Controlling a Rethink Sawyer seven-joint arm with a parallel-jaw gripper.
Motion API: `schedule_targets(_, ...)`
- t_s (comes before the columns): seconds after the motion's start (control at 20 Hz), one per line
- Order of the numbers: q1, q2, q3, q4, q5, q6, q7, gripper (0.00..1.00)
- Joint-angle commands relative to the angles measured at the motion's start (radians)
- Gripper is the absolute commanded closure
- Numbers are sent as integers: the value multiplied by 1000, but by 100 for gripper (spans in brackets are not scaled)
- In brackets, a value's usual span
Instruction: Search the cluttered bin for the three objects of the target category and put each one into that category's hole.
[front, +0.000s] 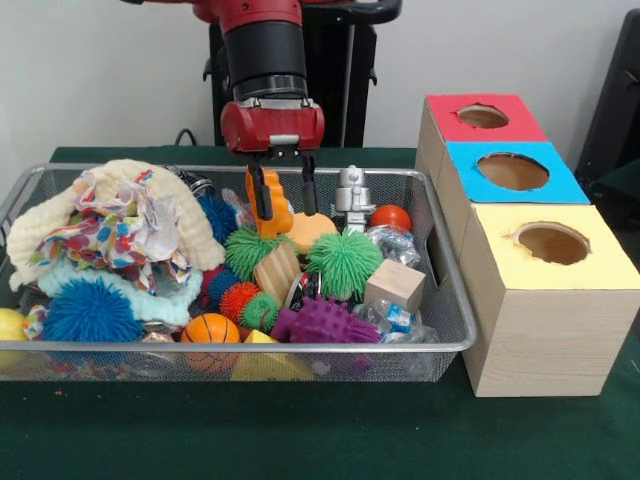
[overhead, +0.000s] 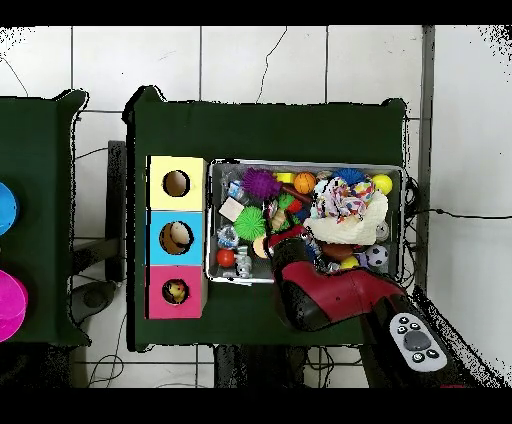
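Observation:
The wire-mesh bin (front: 250, 348) is full of toys; it also shows in the overhead view (overhead: 306, 163). My gripper (front: 285, 195) hangs low over its far middle, with the jaws apart. An orange plastic toy (front: 274, 212) stands at the finger on the left in the front view, and I cannot tell whether they touch. Below it lie two green spiky balls (front: 344, 262) (front: 246, 248), a wooden block (front: 278, 270) and a peach-coloured piece (front: 310, 230). In the overhead view the arm (overhead: 330, 292) hides the gripper.
Three cardboard boxes stand beside the bin, with holes in a red (front: 483, 116), a blue (front: 512, 171) and a yellow top (front: 553, 243). The bin also holds a cloth heap (front: 110, 225), a silver robot figure (front: 351, 195), a red ball (front: 390, 216), a purple spiky toy (front: 325, 322) and a basketball (front: 210, 330).

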Motion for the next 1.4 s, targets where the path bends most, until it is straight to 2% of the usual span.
schedule_targets(0.05,-48,59,47,-148,-109,-22,87,0)
schedule_targets(0.15,-65,55,78,-144,-123,19,104,0)
schedule_targets(0.25,-90,44,126,-104,-106,97,127,0)
schedule_targets(0.3,-114,48,177,-57,-68,176,141,0)
schedule_targets(0.45,-121,27,252,58,47,247,194,0)
schedule_targets(0.5,-147,16,318,108,89,275,218,0)
schedule_targets(0.6,-171,29,396,157,171,364,212,0)
schedule_targets(0.65,-165,31,401,167,197,384,205,0)
schedule_targets(0.75,-108,21,354,172,256,417,202,0)
schedule_targets(0.9,29,-13,214,144,318,432,223,0)
schedule_targets(1.05,88,-7,156,138,365,443,237,0)
schedule_targets(1.1,127,2,115,125,376,456,237,0)
schedule_targets(1.3,306,4,-158,120,407,385,301,0)
schedule_targets(1.4,337,10,-229,140,454,380,331,0)
